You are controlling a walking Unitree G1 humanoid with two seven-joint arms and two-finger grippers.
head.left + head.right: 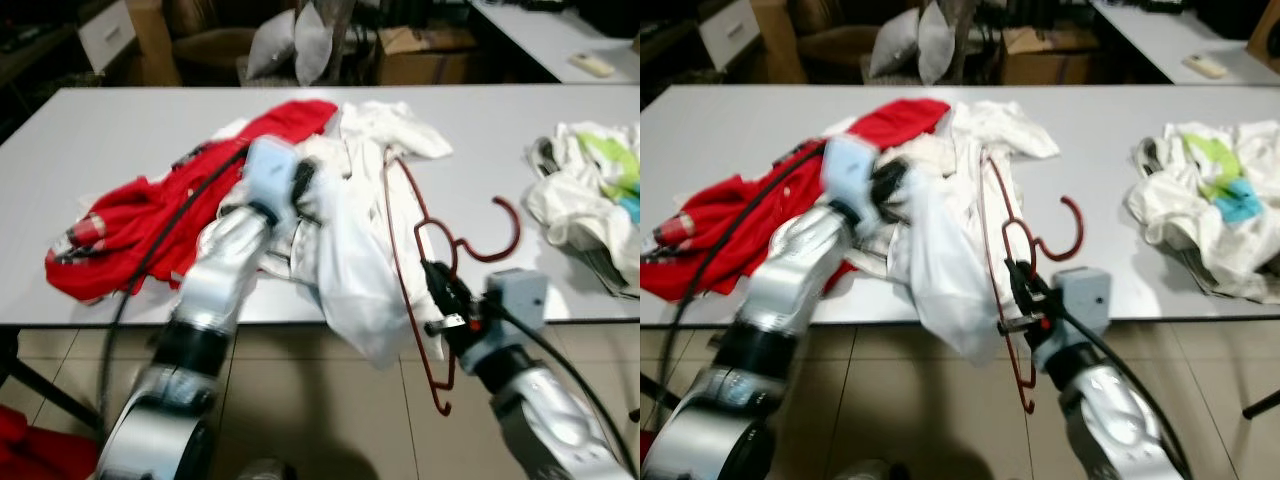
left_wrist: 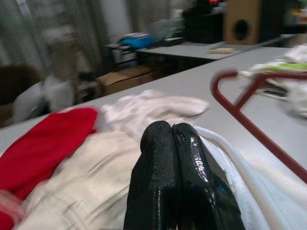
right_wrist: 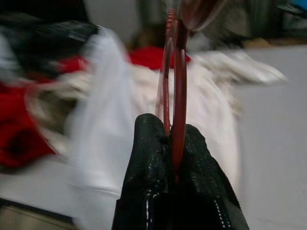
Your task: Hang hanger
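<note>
While the red garment (image 1: 130, 225) lay toward the table's (image 1: 90, 130) left front edge, the left gripper (image 2: 180, 163) reached over the middle of the heap, its black fingers pressed together on the white garment (image 1: 355, 250), a fold of which hung past the front edge. Just right of that cloth, the dark red hanger (image 1: 425, 260) stood nearly upright at the front edge, its long axis running from floor to tabletop, hook (image 1: 505, 225) curling right. The right gripper (image 1: 445, 295) was clamped on its wire near the neck, clearly the nearer arm. Farther right lay another pile of clothes (image 1: 590, 200).
</note>
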